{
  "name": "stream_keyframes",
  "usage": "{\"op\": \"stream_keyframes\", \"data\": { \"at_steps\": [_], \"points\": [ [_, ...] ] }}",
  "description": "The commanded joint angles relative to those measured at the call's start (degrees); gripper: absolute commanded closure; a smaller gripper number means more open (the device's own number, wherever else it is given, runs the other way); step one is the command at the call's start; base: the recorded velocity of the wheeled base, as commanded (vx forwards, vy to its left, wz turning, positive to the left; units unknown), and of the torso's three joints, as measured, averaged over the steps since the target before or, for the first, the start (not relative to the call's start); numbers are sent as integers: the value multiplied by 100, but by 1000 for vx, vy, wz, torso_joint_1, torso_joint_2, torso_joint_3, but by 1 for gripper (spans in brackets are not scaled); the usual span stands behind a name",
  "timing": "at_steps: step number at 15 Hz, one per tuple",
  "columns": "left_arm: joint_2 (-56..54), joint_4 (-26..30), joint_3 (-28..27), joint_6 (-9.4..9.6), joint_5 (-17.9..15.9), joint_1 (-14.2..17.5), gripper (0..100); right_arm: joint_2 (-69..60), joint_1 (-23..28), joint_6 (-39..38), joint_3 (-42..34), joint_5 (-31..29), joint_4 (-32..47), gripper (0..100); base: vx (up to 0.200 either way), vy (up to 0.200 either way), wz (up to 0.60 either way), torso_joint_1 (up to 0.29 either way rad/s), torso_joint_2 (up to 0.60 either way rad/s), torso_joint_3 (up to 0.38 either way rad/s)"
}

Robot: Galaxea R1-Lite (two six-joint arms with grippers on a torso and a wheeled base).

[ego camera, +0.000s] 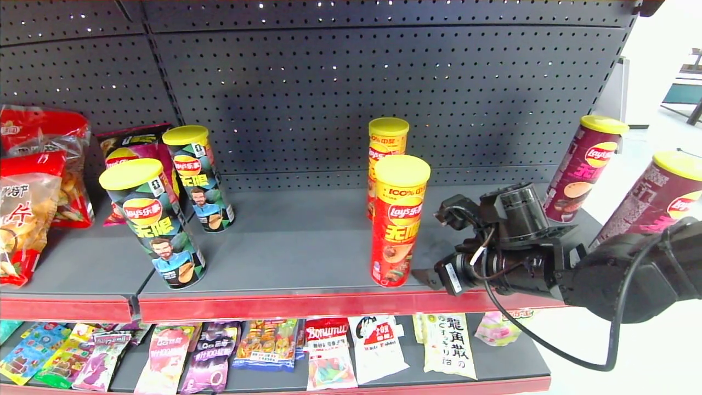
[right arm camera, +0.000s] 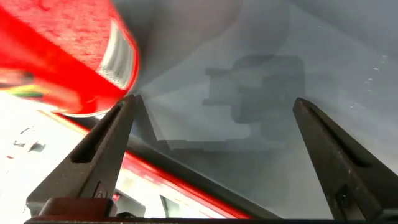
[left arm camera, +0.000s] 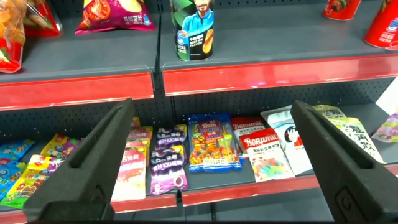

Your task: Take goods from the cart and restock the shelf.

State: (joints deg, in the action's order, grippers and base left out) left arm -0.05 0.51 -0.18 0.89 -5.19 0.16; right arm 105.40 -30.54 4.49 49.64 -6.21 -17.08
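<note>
My right gripper (right arm camera: 214,102) has its jaws spread wide and empty, low over the shelf (ego camera: 307,247). One fingertip is just beside the foot of the red chip can (ego camera: 396,219), which stands upright at the shelf's red front edge with a second red can (ego camera: 386,144) right behind it. My left gripper (left arm camera: 211,106) is spread wide and empty too, facing the candy bags (left arm camera: 214,142) on the lower shelf (left arm camera: 261,186).
</note>
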Motion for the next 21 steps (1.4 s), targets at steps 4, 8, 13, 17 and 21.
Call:
{"op": "stream_keyframes", "data": {
  "at_steps": [4, 8, 13, 17, 21],
  "points": [
    [5, 2, 1, -1, 1, 2, 0, 86, 13, 0, 186, -12, -15, 0, 0, 0, 0, 0, 0, 0],
    [5, 2, 1, -1, 1, 2, 0, 139, -31, 0, 222, -12, -15, 0, 0, 0, 0, 0, 0, 0],
    [5, 2, 1, -1, 1, 2, 0, 191, -75, 0, 309, -12, -15, 0, 0, 0, 0, 0, 0, 0],
    [5, 2, 1, -1, 1, 2, 0, 218, -119, 0, 336, -12, -15, 0, 0, 0, 0, 0, 0, 0],
    [5, 2, 1, -1, 1, 2, 0, 279, -128, 0, 380, -12, -15, 0, 0, 0, 0, 0, 0, 0]
  ]
}}
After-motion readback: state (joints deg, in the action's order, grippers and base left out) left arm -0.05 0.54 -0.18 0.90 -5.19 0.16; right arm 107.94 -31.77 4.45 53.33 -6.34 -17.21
